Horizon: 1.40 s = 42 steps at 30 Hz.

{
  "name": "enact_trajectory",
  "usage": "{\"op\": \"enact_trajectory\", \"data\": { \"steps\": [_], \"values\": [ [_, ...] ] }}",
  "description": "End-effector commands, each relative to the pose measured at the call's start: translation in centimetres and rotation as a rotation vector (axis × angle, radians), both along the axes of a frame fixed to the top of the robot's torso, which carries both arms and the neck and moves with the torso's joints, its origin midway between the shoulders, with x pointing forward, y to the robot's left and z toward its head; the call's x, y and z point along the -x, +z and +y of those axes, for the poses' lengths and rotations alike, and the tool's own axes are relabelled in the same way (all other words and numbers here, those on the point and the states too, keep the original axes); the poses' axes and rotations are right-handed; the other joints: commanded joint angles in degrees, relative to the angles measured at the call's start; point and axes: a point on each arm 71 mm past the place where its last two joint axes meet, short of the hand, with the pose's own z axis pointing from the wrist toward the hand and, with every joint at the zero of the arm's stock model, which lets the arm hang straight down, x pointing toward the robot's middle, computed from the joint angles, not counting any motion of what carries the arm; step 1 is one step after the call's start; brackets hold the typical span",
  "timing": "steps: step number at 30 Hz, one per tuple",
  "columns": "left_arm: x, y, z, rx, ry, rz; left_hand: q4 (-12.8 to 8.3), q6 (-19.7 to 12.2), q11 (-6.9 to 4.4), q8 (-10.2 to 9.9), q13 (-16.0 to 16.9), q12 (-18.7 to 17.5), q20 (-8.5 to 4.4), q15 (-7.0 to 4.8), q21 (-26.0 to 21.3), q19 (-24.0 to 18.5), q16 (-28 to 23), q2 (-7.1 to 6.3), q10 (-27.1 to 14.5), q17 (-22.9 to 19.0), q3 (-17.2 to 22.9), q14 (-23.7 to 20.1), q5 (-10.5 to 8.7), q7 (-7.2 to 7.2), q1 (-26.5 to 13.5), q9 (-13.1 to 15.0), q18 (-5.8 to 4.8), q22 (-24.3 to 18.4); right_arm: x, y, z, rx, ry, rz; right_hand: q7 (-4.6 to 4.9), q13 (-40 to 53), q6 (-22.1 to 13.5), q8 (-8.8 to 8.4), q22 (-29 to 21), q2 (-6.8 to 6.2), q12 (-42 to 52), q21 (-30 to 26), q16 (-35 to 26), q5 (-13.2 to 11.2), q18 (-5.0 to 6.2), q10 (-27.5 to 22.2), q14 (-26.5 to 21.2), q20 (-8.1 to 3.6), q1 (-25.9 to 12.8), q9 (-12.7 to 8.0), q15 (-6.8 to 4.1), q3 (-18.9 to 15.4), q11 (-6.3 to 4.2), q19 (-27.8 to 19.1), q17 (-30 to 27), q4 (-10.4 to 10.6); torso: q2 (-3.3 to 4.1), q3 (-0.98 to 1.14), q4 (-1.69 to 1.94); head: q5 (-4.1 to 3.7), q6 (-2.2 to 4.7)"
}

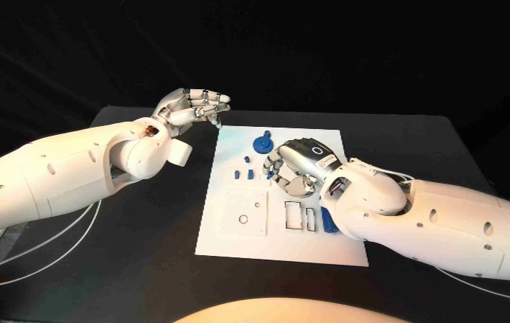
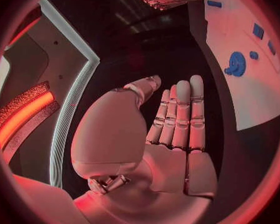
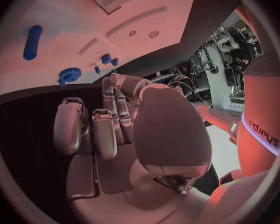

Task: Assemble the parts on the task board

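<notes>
The left robot hand [image 1: 197, 107] is hovering wide and empty beside the board [image 1: 239, 238]; the right robot hand [image 1: 295, 167] is curling over it, holding a small blue piece.

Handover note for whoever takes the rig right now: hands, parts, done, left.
Left hand: off the far left corner of the task board, fingers apart, holding nothing.
Right hand: over the middle of the board, fingers curled; a small blue piece is held at its fingertips.
Parts: blue gear near the board's far edge, small blue pieces beside the right hand, a blue cylinder at the board's right edge by the right arm.
Done: cannot tell that anything is seated; the rectangular slots look open.
Left: pick up the parts and fit them, probably all of them.
</notes>
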Motion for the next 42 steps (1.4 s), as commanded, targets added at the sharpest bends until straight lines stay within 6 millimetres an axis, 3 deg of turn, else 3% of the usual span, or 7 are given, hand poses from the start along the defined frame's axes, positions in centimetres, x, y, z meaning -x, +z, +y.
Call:
{"op": "enact_trajectory", "data": {
  "steps": [1, 5, 14, 42],
  "values": [
    [0.0, 0.1, -0.3, 0.008, -0.003, -0.003, 0.01, -0.36, 0.08, -0.21, -0.07, -0.18, 0.4, -0.15, -0.23, 0.14, -0.23, -0.14, -0.41, -0.09, -0.4, -0.39, 0.19, -0.02, 0.56, -0.08, 0.28, -0.05, 0.5, -0.9, 0.8, 0.01, 0.036, -0.006, -0.13, -0.03, 0.37, 0.19, 7.29, 0.13, 0.0, 0.11, 0.25, 0.13, -1.14, 2.15, 3.38, 0.13, -0.28, 0.05, -0.49, -0.07, -1.91, 0.26, 2.11, -0.33, 0.1, 0.06, 0.01, 1.17, -0.65],
    [0.0, 0.1, -0.6, 0.009, -0.008, -0.001, 0.01, -0.36, 0.08, -0.21, -0.07, -0.18, 0.4, -0.15, -0.23, 0.14, -0.23, -0.14, -0.41, -0.09, -0.4, -0.39, 0.19, -0.02, 0.56, -0.08, 0.28, -0.05, 1.0, -1.9, 1.6, 0.009, 0.055, 0.015, -0.11, -0.03, 0.36, 0.17, 7.27, 0.13, -0.03, 0.06, 0.22, 0.13, -1.12, 2.16, 3.37, 0.12, -0.31, 0.05, -0.48, -0.06, -1.9, 0.24, 2.06, -0.35, 0.1, 0.04, -0.03, 2.03, -0.95],
    [-0.1, 0.0, -1.0, 0.012, -0.017, 0.001, 0.04, -0.47, 0.13, -0.26, -0.08, -0.16, 0.44, -0.1, -0.29, 0.13, -0.24, -0.16, -0.54, -0.13, -0.49, -0.43, 0.18, 0.03, 0.54, -0.1, 0.27, -0.09, 1.7, -3.2, 2.6, 0.013, 0.073, 0.044, -0.07, -0.03, 0.32, 0.14, 7.19, 0.15, -0.11, -0.16, 0.16, 0.13, -1.08, 2.14, 3.35, 0.12, -0.4, 0.05, -0.48, -0.02, -1.87, 0.14, 1.94, -0.39, 0.11, 0.13, 0.02, 2.65, -1.68],
    [-0.1, 0.0, -1.0, 0.01, -0.025, 0.004, 0.07, -0.52, 0.18, -0.25, -0.09, -0.1, 0.51, -0.04, -0.4, 0.09, -0.27, -0.09, -0.71, -0.21, -0.57, -0.52, 0.21, 0.06, 0.57, -0.11, 0.27, -0.15, 1.8, -4.9, 2.7, 0.072, 0.081, 0.092, -0.01, -0.04, 0.24, 0.07, 7.22, 0.19, -0.28, -0.16, 0.17, 0.11, -1.08, 2.12, 3.35, 0.13, -0.59, 0.06, -0.44, 0.04, -1.83, 0.13, 1.94, -0.49, 0.09, 0.09, 0.01, 3.06, -2.71]
  ]
}}
